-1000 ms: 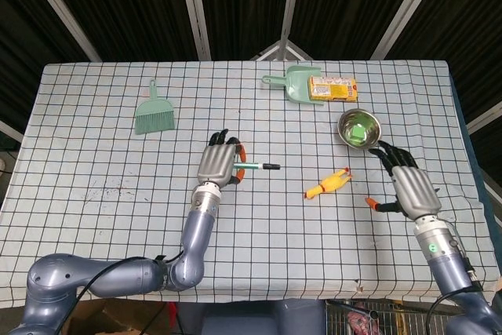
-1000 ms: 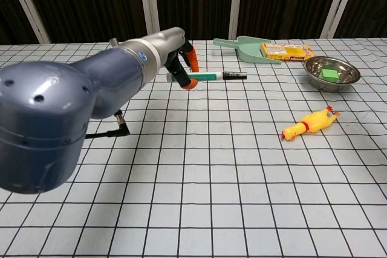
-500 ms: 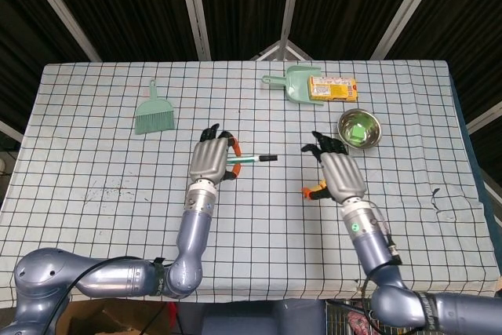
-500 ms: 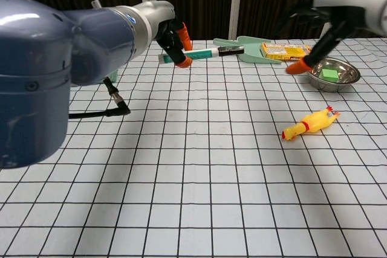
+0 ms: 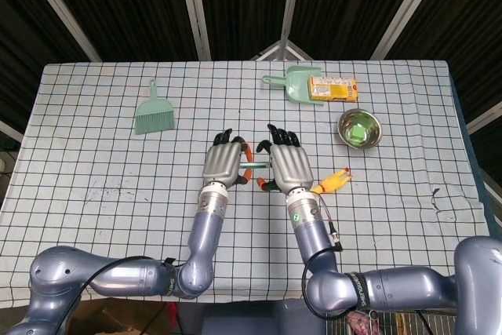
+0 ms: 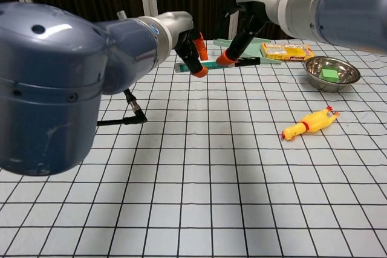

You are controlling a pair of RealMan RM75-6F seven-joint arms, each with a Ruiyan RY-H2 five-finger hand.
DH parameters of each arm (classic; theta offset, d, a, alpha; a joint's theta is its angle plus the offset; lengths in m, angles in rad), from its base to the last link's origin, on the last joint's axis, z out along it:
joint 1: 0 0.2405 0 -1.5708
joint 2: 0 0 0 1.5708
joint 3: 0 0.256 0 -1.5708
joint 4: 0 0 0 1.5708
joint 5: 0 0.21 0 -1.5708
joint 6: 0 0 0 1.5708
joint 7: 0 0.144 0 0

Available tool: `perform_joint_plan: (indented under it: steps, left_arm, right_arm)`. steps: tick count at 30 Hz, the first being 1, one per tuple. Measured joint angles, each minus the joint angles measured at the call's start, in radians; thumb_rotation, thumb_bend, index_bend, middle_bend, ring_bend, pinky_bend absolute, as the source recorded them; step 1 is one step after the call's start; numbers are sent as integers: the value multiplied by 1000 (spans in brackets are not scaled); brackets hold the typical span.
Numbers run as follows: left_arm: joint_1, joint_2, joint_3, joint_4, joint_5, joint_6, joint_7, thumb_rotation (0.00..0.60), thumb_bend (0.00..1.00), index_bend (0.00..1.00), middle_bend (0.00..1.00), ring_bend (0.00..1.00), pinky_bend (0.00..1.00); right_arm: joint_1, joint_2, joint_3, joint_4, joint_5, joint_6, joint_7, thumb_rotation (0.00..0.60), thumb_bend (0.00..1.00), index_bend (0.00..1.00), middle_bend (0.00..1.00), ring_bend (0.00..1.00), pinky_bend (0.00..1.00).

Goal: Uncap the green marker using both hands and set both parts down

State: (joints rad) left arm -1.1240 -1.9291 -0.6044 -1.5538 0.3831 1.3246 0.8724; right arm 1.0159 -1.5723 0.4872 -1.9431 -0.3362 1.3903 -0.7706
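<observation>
The green marker (image 5: 256, 165) (image 6: 209, 64) is held level above the table, pinched in my left hand (image 5: 226, 164) (image 6: 189, 48) near its tail end. Its black cap (image 6: 248, 61) points to the right in the chest view; in the head view the cap is hidden under my right hand (image 5: 289, 166) (image 6: 244, 23). That hand has its fingers stretched out over the cap end. An orange fingertip (image 6: 225, 58) is right at the barrel, just left of the cap. The cap sits on the marker. I cannot see a closed grip by the right hand.
A yellow rubber chicken (image 5: 333, 181) (image 6: 308, 123) lies right of the hands. Behind it stands a steel bowl (image 5: 345, 132) (image 6: 331, 81) with a green block. A green dustpan (image 5: 294, 84) with a yellow box (image 5: 332, 88) sits at the back, a green brush (image 5: 154, 111) at back left.
My right hand swept left across the table from its right edge to the marker's cap end. The left hand lifted the marker off the table and holds it up.
</observation>
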Motion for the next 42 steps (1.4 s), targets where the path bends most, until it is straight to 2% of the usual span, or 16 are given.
perform_joint_plan:
  steps: [11,42]
  left_arm:
    - [-22,-13,6,6,-3,7,-10,600,587,666,234,0,0]
    - [-22,7,27,9,-22,-10,-43,600,587,670,232,0,0]
  right_arm:
    - [0,5,-25,40,17,-26,-1,600,331,486,0,25,0]
    - [-34,61,-79,86,51,-89,24,600,359,510,0,30,0]
